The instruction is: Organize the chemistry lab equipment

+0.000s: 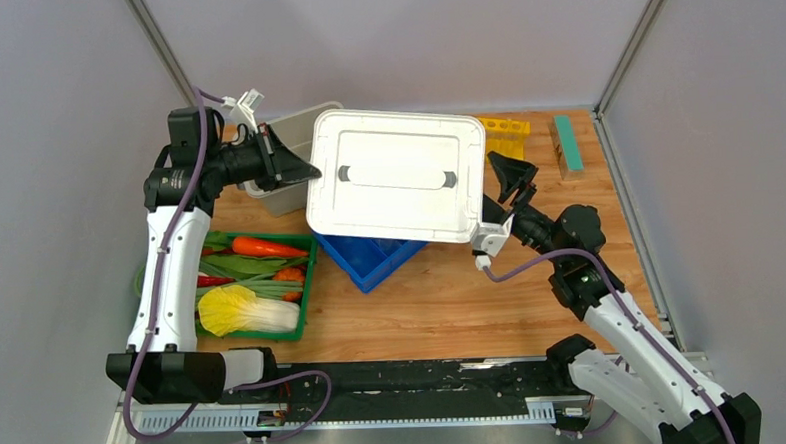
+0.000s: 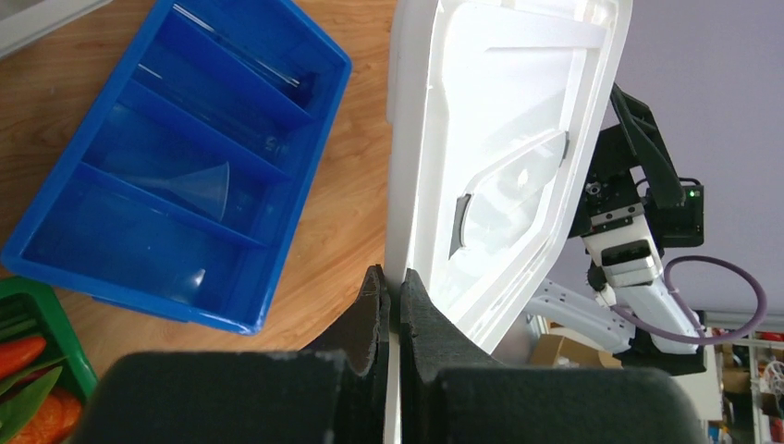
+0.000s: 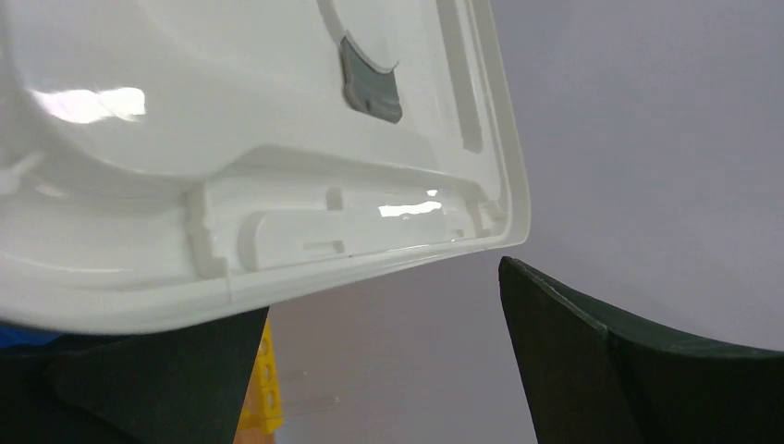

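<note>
White plastic lid (image 1: 397, 175): 1 piece, rectangular, raised off the table and tilted above the blue tray (image 2: 139, 305), hiding most of that tray from the top camera.

Left gripper (image 2: 390, 282): you have its 2 fingers pressed together on the lid's left rim, pinching it.

Right gripper (image 1: 510, 172): your fingers stand spread wide at the lid's right edge, with a corner of the lid between them and no clamp on it. You cannot tell whether either finger touches the plastic.

Blue tray, contents seen from the left wrist: 1 clear funnel (image 2: 199, 190) lying on its side in a middle compartment; thin clear rods (image 2: 236, 55) in the end compartment at the top of that view.

Other stock on your wooden table (image 1: 453, 309):
- green tray (image 1: 307, 286) at the left, with a carrot (image 1: 265, 247) and a cabbage (image 1: 238, 309)
- grey bin (image 1: 288, 197) beside the left gripper
- yellow rack (image 1: 505, 128) and green block (image 1: 568, 144) at the back right
</note>
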